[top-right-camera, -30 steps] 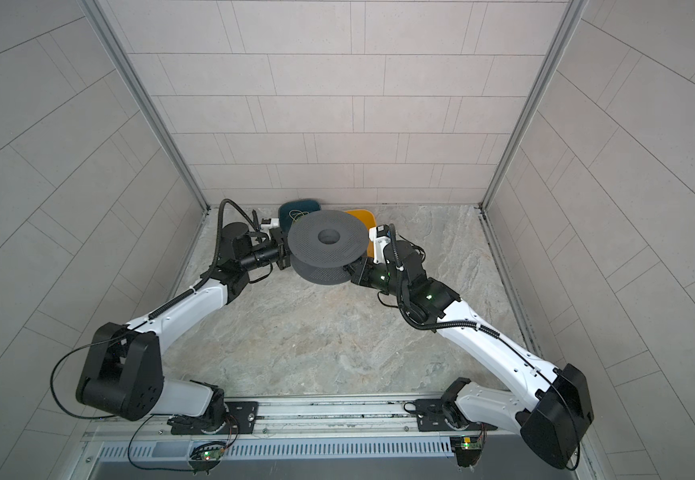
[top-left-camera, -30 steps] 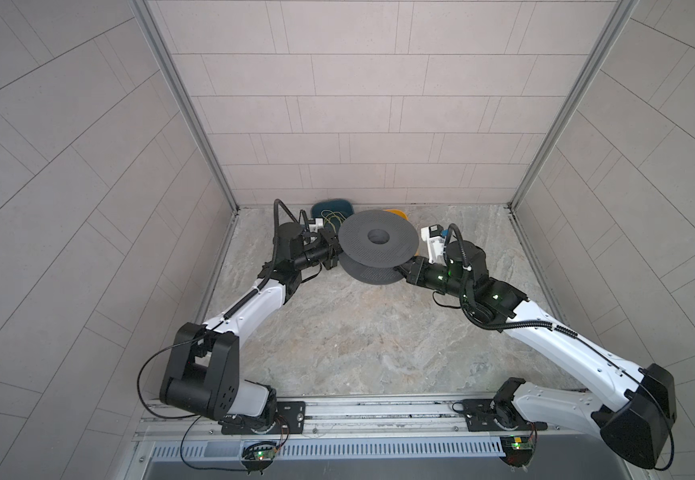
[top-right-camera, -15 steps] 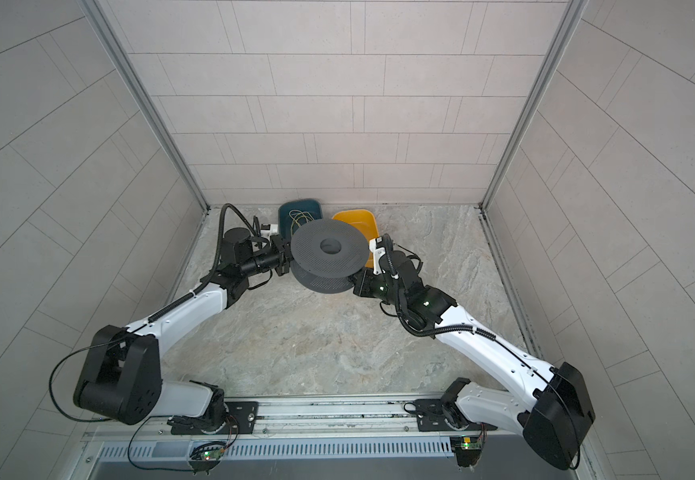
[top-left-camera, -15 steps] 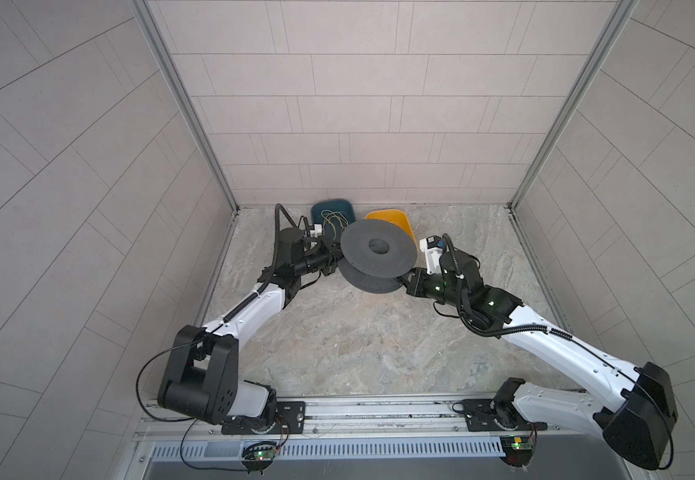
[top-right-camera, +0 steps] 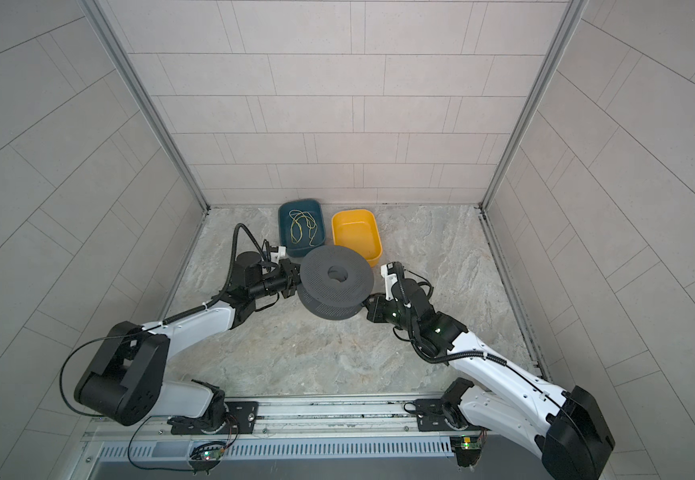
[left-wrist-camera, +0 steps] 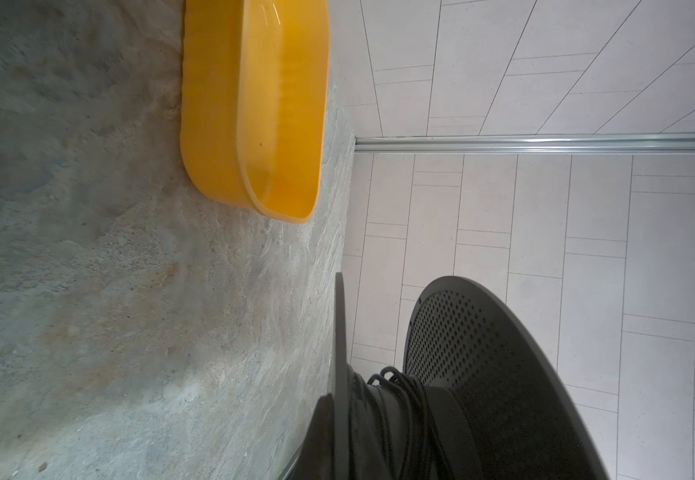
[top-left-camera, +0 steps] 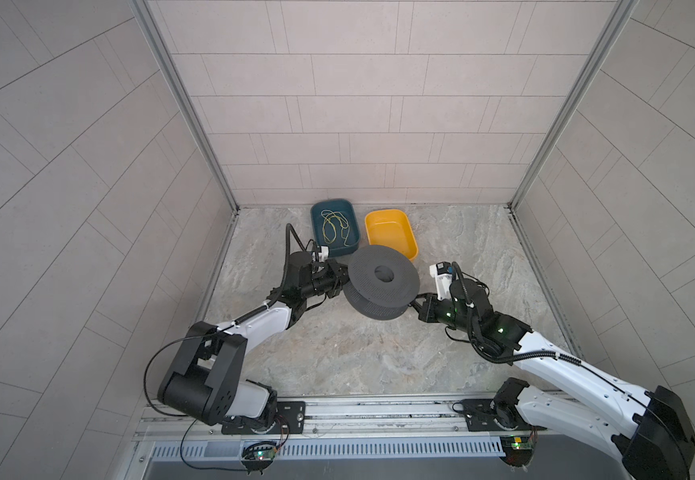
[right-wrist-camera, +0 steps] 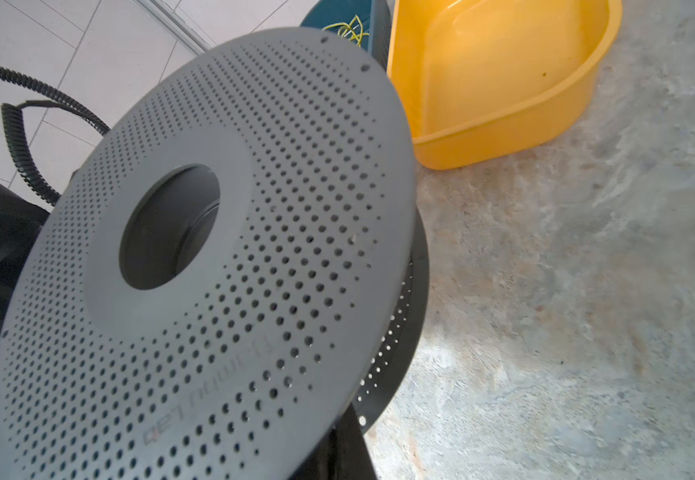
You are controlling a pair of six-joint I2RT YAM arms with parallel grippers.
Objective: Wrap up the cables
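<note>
Both claws clamp narrow on the tilted spool (top-left-camera: 383,276) at mid-frame in both top views: left gripper (top-left-camera: 339,284) at its left rim, right gripper (top-left-camera: 414,305) lower right; the cable (left-wrist-camera: 400,415) lies wound round its hub, the yellow tray (top-left-camera: 389,232) just above

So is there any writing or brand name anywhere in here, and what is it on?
"Bambu Lab": best guess at faint raised lettering on the grey spool, on its top flange, upside down and partly blurred in the right wrist view.
Blue tray, yellow tray: no text visible.
Small circuit boards by the front rail: too small to read.
</note>
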